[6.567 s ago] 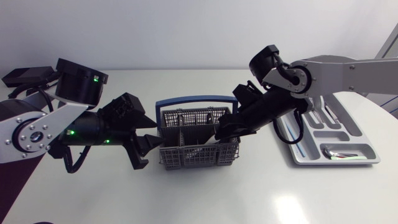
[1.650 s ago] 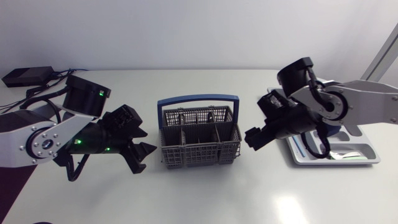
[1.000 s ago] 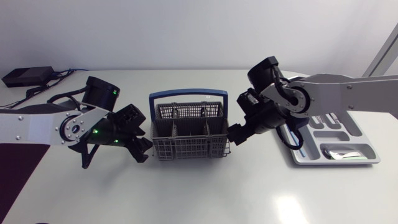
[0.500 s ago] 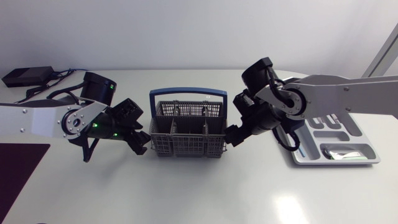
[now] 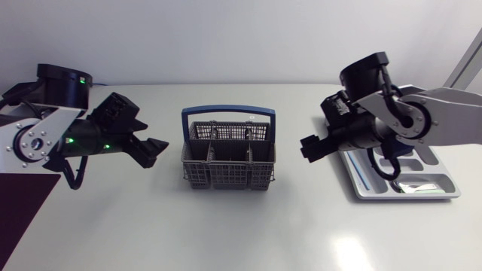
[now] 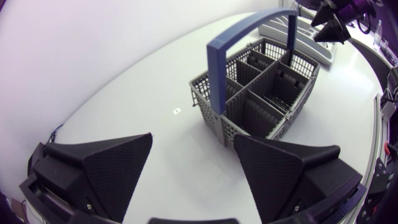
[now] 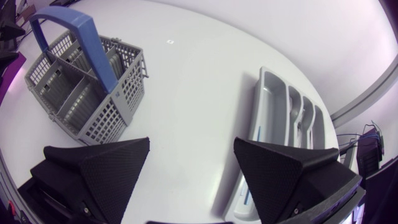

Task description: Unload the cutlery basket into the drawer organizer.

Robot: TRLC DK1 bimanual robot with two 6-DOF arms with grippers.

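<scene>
The basket (image 5: 229,159) stands upright on the worktop (image 5: 241,233) midway between the two arms. Its blue handle (image 5: 229,112) arches over the top, so each arm has its own open side to come in from. The compartments show plainly from both wrist views, and I can make out no cutlery left in them. By that, the unloading looks done or nearly so.

The left gripper (image 6: 193,138) hangs to the left of the basket, apart from it and pointed towards it. Its fingers are spread wide with nothing between them. The right gripper (image 7: 192,142) hangs to the right of the basket, likewise gaping and holding nothing, between the basket and the organizer (image 7: 264,118). Both seem to be drawing back from the basket, having just been at its sides.

The organizer lies flat on the worktop well to the right of the basket, within the right arm's reach. That probably explains why the right arm sits on that side. Some cutlery (image 5: 410,187) already rests in its slots, sorted lengthwise. The long compartment nearest the basket holds a thin blue item.
</scene>
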